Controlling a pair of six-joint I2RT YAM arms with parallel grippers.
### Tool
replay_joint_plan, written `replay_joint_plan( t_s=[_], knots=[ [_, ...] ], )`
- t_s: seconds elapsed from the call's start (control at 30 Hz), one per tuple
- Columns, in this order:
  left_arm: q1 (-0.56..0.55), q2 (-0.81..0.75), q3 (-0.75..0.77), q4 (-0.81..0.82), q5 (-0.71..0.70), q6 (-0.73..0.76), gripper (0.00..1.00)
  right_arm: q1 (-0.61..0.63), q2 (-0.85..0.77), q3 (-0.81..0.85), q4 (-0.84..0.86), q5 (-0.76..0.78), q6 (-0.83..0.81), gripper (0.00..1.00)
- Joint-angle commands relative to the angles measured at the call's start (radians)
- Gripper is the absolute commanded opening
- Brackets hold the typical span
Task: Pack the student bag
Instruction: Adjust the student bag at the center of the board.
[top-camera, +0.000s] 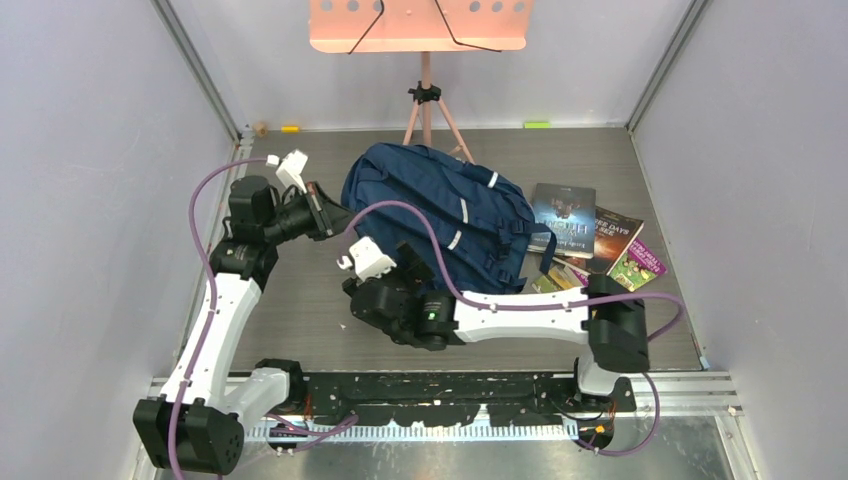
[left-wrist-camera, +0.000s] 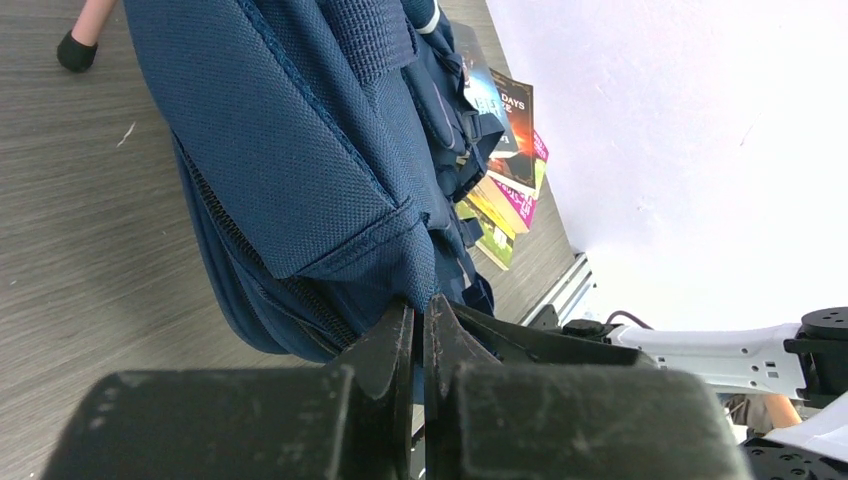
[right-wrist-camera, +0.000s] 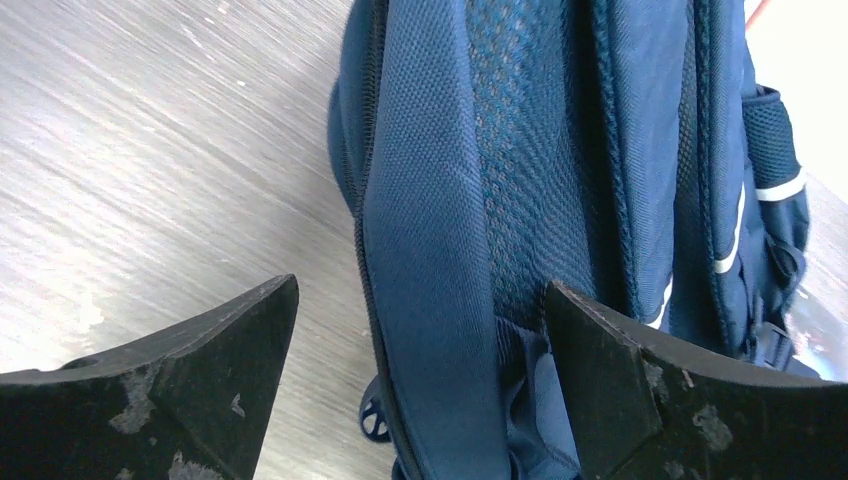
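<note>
The student bag (top-camera: 440, 212), navy blue with thin white stripes, lies slumped on the grey table. My left gripper (top-camera: 335, 216) is at its left edge, and in the left wrist view the gripper (left-wrist-camera: 420, 305) is shut on a fold of the student bag's fabric (left-wrist-camera: 300, 150). My right gripper (top-camera: 412, 262) is at the bag's near edge. Seen from the right wrist, this gripper (right-wrist-camera: 420, 285) stands open, one finger over bare table and the other over the student bag (right-wrist-camera: 560, 150), with a padded edge between them.
Several books (top-camera: 590, 235) lie fanned on the table just right of the bag, also seen as books (left-wrist-camera: 505, 110) from the left wrist. A pink stand on a tripod (top-camera: 428, 100) rises behind the bag. Grey walls close in both sides.
</note>
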Motion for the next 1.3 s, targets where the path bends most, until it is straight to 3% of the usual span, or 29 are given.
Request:
replay_joint_plan(
  t_s=[0.0,0.23,0.3,0.37,0.43,0.5,0.57,0.83,1.13,1.27],
  knots=[
    [-0.009,-0.024,0.072,0.101,0.059,-0.013,0.00,-0.043,0.044,0.097,-0.142,0.130,0.061,1.00],
    [-0.009,-0.026,0.079,0.097,0.062,-0.006,0.00,-0.107,0.046,0.048,-0.169,0.172,0.069,0.99],
    [-0.009,-0.028,0.082,0.080,0.054,0.008,0.00,-0.124,0.051,0.043,-0.177,0.177,0.067,0.91],
    [-0.009,-0.030,0.083,0.063,0.044,0.022,0.00,-0.131,0.044,0.040,-0.178,0.180,0.061,0.72],
    [-0.009,-0.031,0.083,0.056,0.039,0.032,0.00,-0.132,0.025,0.040,-0.165,0.182,0.046,0.38],
    [-0.009,-0.030,0.085,0.052,0.038,0.039,0.00,-0.132,-0.013,0.040,-0.167,0.192,0.034,0.19],
    [-0.009,-0.031,0.090,0.052,0.040,0.046,0.11,-0.132,-0.048,0.035,-0.168,0.211,0.019,0.05],
    [-0.010,-0.064,0.137,-0.010,-0.020,0.160,0.97,-0.132,-0.232,0.004,-0.201,0.351,-0.047,0.00],
    [-0.009,-0.077,0.201,-0.145,-0.235,0.260,1.00,-0.132,-0.463,0.010,-0.023,0.378,-0.358,0.01],
    [-0.008,-0.080,0.165,-0.155,-0.337,0.225,1.00,-0.131,-0.533,0.082,-0.109,0.264,-0.297,0.00]
  ],
)
